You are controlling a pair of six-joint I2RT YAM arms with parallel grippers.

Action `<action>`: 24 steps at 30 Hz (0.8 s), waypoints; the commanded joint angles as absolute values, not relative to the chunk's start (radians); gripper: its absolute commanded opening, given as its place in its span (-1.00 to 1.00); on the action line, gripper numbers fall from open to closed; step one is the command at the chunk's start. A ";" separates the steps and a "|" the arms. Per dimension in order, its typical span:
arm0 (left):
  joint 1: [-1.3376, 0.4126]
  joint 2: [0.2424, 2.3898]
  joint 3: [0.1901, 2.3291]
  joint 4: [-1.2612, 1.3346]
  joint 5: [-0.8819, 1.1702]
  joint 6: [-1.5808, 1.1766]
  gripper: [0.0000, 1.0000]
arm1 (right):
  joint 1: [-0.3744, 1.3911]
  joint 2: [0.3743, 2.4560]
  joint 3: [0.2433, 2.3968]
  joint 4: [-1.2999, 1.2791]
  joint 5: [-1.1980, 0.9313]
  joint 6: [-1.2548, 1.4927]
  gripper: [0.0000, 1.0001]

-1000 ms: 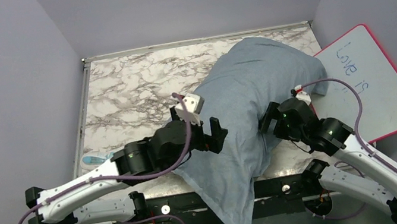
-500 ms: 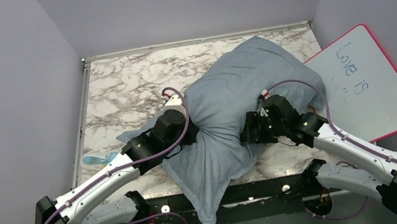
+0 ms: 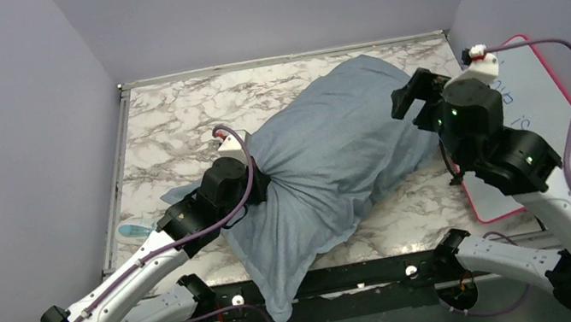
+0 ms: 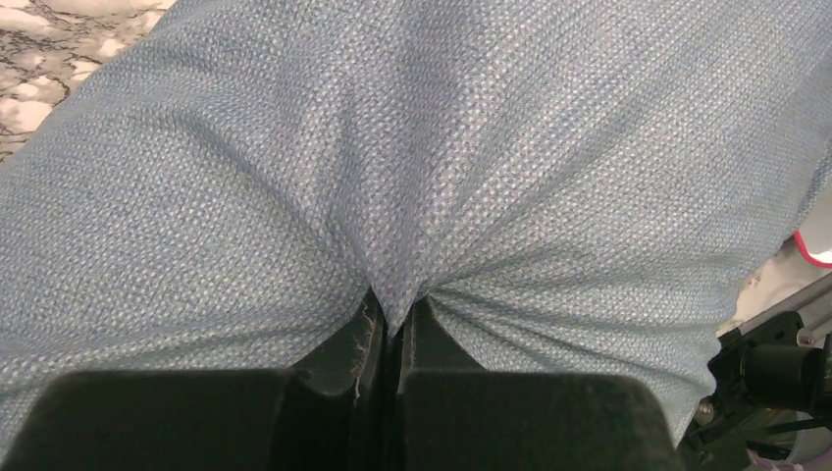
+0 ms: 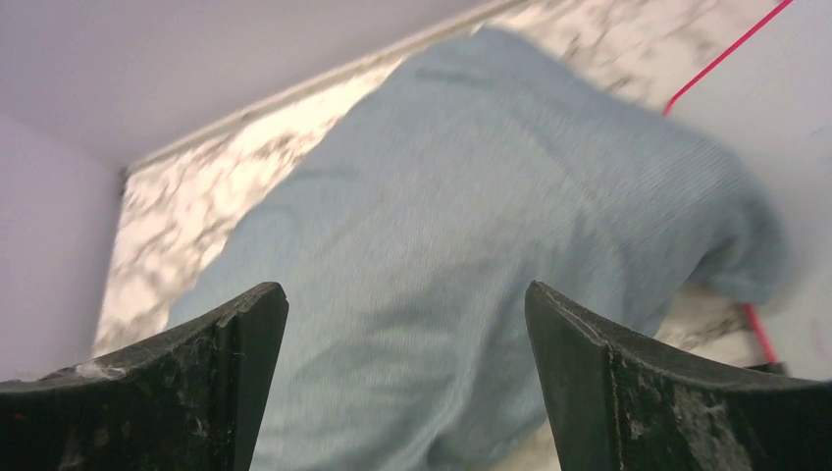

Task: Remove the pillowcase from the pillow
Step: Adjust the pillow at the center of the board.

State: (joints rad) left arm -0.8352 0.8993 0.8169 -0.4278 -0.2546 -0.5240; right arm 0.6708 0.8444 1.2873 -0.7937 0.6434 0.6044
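A: Between the fingers of my left pincer (image 4: 392, 329) sits a pinch of the pillowcase (image 3: 333, 153) — grey-blue weave gathered into pleats that fan out ahead of the tips. The jaws are clamped tight on that fold.

B: And the sack itself — what is in it?

A: It bulges full ahead of that pincer and off to its right, lying aslant on the marbled table (image 3: 174, 135). The pillow I cannot see; cloth covers the filling in every view. Behind the pincer, towards my bases, the case goes flat and limp, and its end droops over the table's near edge.

B: Your right pincer?

A: My right pincer (image 5: 400, 292) is spread wide and holds nothing. It hangs in the air above the far right end of the case, clear of the cloth, with its fingers nearly level. Below it and to its right lies a pink-rimmed whiteboard (image 3: 556, 144), and the case's right side is near the board's edge.

B: Which face of the case is up?

A: The grey-blue one.
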 commanded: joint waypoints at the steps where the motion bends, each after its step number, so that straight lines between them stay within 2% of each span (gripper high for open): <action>1: -0.817 0.882 0.824 -0.511 -0.357 -0.503 -1.00 | 0.671 1.027 1.395 -0.848 0.895 0.496 0.98; 5: -0.818 0.886 0.821 -0.527 -0.334 -0.508 -1.00 | 0.624 1.130 1.446 -0.768 0.842 0.398 1.00; 10: -0.818 0.873 0.796 -0.538 -0.305 -0.522 -1.00 | 0.313 1.274 1.452 -0.721 0.401 0.346 1.00; 12: -0.818 0.859 0.779 -0.539 -0.297 -0.534 -1.00 | 0.249 1.344 1.446 -0.735 0.299 0.343 0.99; 14: -0.818 0.848 0.762 -0.541 -0.291 -0.547 -1.00 | 0.241 1.400 1.450 -0.781 0.163 0.326 0.72; 16: -0.818 0.842 0.748 -0.539 -0.280 -0.558 -1.00 | 0.242 1.404 1.403 -0.758 -0.033 0.282 0.30; 19: -0.818 0.860 0.739 -0.539 -0.272 -0.560 -1.00 | 0.242 1.341 1.344 -0.700 -0.199 0.282 -0.23; 21: -0.817 0.878 0.739 -0.539 -0.278 -0.558 -1.00 | 0.243 1.282 1.328 -0.674 -0.263 0.288 -0.71; 22: -0.817 0.889 0.741 -0.538 -0.281 -0.560 -1.00 | 0.242 1.248 1.322 -0.661 -0.300 0.285 -0.83; 24: -0.817 0.911 0.753 -0.536 -0.286 -0.556 -1.00 | 0.242 1.182 1.316 -0.638 -0.385 0.267 -0.91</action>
